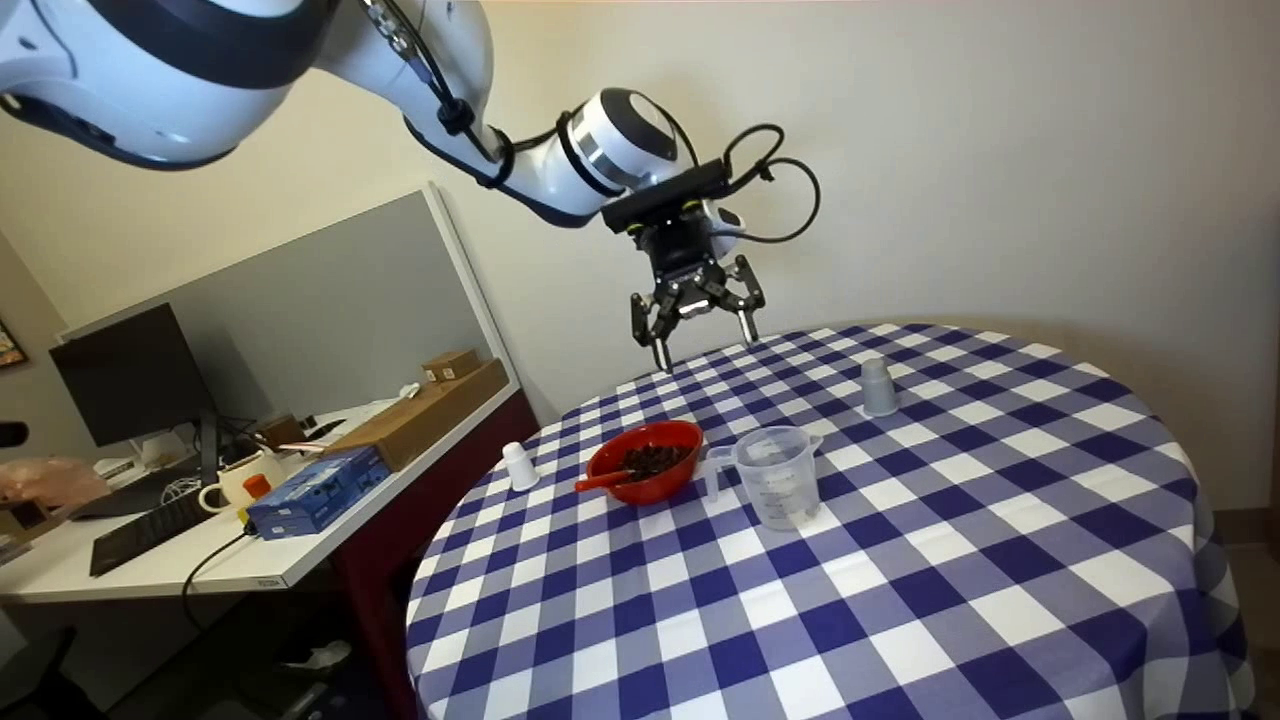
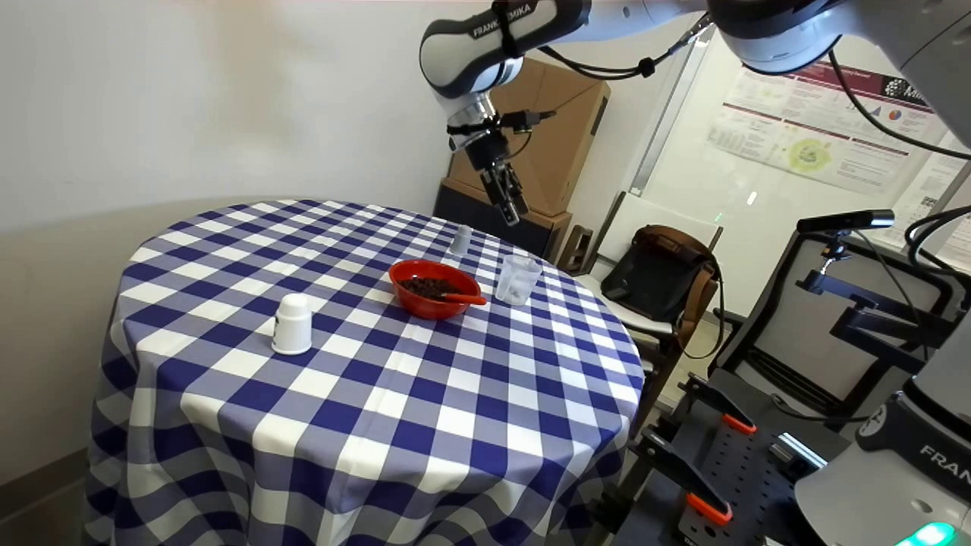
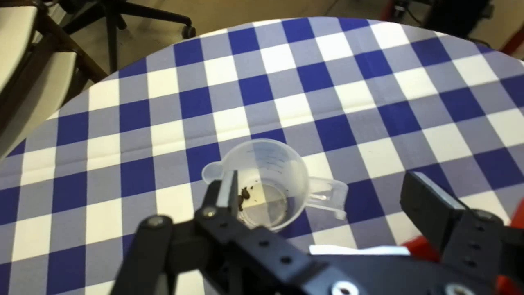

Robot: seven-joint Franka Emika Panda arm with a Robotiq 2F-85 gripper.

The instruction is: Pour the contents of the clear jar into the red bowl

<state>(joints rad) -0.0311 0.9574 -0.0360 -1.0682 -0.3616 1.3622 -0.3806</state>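
The clear jar is a transparent measuring cup with a handle and spout. It stands upright on the table, also in an exterior view and the wrist view. A few dark brown bits lie at its bottom. The red bowl stands beside it, holding dark brown bits and a red spoon. The bowl also shows in an exterior view; only red parts show in the wrist view. My gripper is open and empty, above the table and clear of jar and bowl. Its left finger covers part of the jar in the wrist view.
A white cup-like container stands on the bowl's far side from the jar. A pale grey one stands behind the jar. A blue-and-white checked cloth covers the round table. A desk with boxes and a chair stand nearby.
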